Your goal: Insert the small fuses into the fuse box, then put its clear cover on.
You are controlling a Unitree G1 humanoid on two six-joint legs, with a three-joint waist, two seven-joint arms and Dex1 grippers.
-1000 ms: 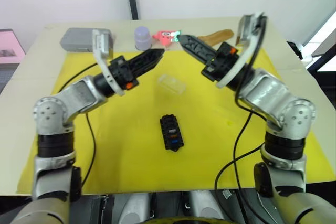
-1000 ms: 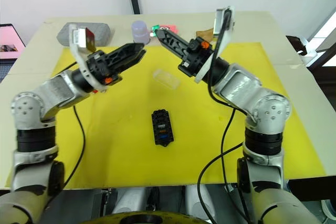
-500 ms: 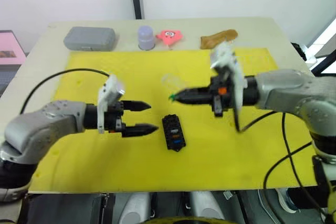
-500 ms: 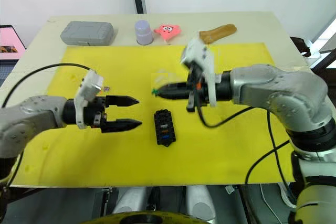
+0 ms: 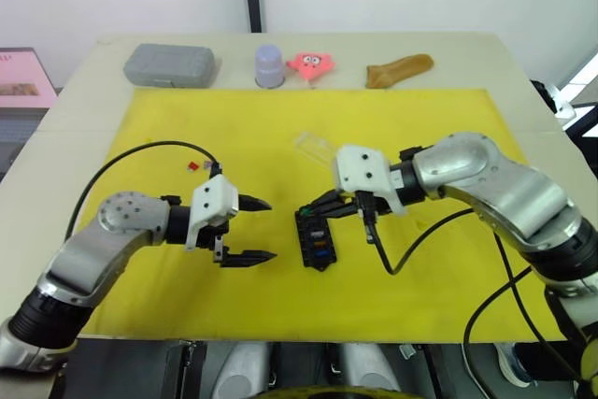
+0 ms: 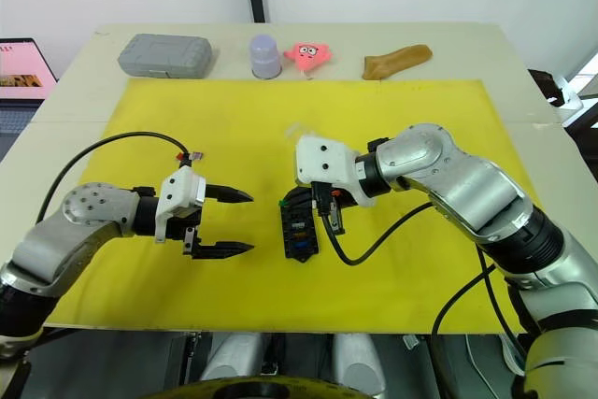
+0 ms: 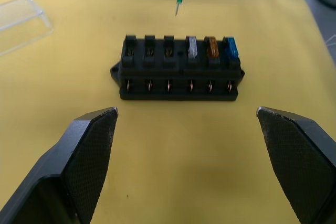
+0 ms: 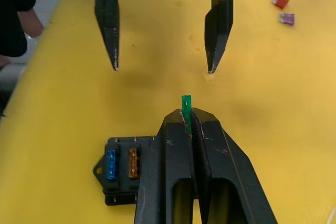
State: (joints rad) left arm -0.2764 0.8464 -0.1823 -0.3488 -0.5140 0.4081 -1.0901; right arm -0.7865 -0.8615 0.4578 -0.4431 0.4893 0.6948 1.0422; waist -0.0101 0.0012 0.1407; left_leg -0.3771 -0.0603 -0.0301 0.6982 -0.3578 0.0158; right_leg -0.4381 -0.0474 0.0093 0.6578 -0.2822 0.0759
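The black fuse box [image 5: 313, 240] lies on the yellow mat, with grey, amber and blue fuses [image 7: 211, 47] seated in one row. My right gripper [image 5: 309, 211] is shut on a green fuse [image 8: 186, 107] and holds it just above the box's far end. To the left of the box my left gripper [image 5: 270, 229] stands open, its fingers [image 7: 89, 145] spread wider than the box and apart from it. The clear cover [image 5: 315, 147] lies on the mat behind the right gripper. A red fuse [image 8: 281, 2] and a purple fuse [image 8: 286, 19] lie loose behind the left gripper.
Along the table's back edge stand a grey case [image 5: 170, 64], a lilac cup [image 5: 269, 65], a pink toy [image 5: 312, 64] and a brown object [image 5: 399, 70]. The yellow mat [image 5: 439, 128] has free room at right and front. A person's hand [image 8: 29, 22] shows beyond the mat's edge.
Both arms have come down from raised positions. The right gripper has carried the green fuse down to the fuse box. The left gripper has opened and settled beside the box.
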